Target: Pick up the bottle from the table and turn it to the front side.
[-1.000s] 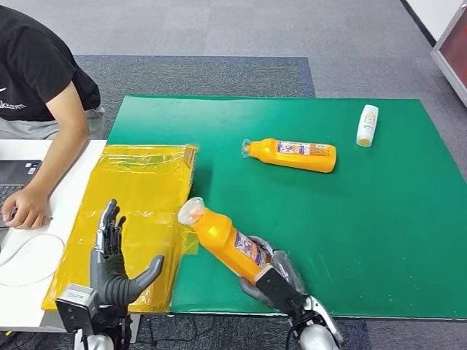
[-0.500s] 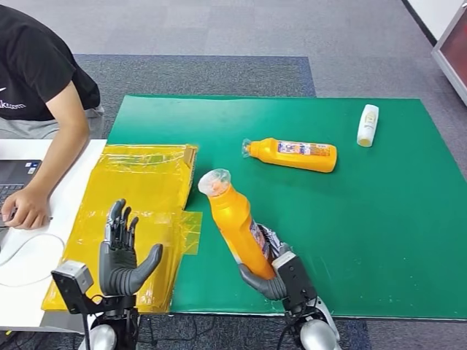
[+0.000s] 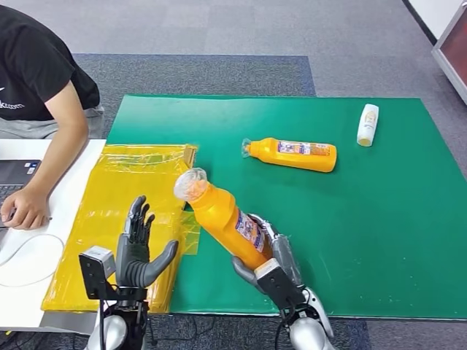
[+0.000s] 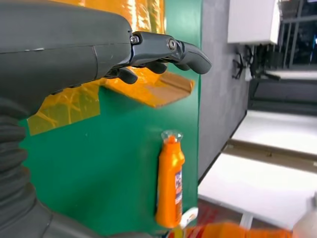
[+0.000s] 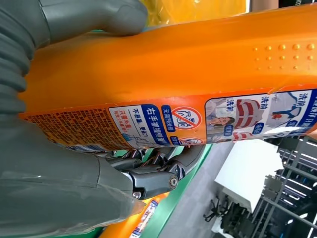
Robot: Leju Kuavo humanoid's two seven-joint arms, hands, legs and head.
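My right hand (image 3: 268, 261) grips the lower end of an orange bottle (image 3: 223, 221) and holds it above the green mat (image 3: 385, 219), its plastic-wrapped cap (image 3: 190, 185) tilted up and to the left. Up close, the right wrist view has the bottle's orange side and printed label (image 5: 209, 116), with the thumb (image 5: 93, 17) on one side and the darker fingers (image 5: 157, 173) on the other. My left hand (image 3: 139, 248) is raised open over the yellow plastic bag (image 3: 129, 197), fingers spread, left of the bottle. In the left wrist view the fingers (image 4: 164, 49) stretch out with nothing in them.
A second orange bottle (image 3: 292, 154) lies on its side at the mat's middle, also seen from the left wrist as the orange bottle (image 4: 170, 186). A small white bottle (image 3: 367, 125) lies far right. A person in a black shirt (image 3: 33, 65) works at a laptop (image 3: 14, 179) on the white table (image 3: 33, 292), left.
The right hand has tilted the held bottle back leftward, its cap swinging left. The left hand has shifted right, closer to the bottle, still open.
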